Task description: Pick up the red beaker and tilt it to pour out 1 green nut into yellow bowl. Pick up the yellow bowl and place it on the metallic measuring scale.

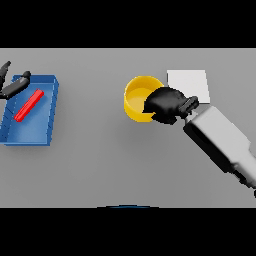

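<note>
One yellow bowl (136, 97), one pale square scale (189, 82), one blue tray (47, 112), one red beaker (29, 105), two hands (167, 104) (15, 86).

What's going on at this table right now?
The right hand is closed over the near rim of the yellow bowl, which sits on the table just left of the pale square scale. The left hand hovers at the blue tray holding a red object.
</note>
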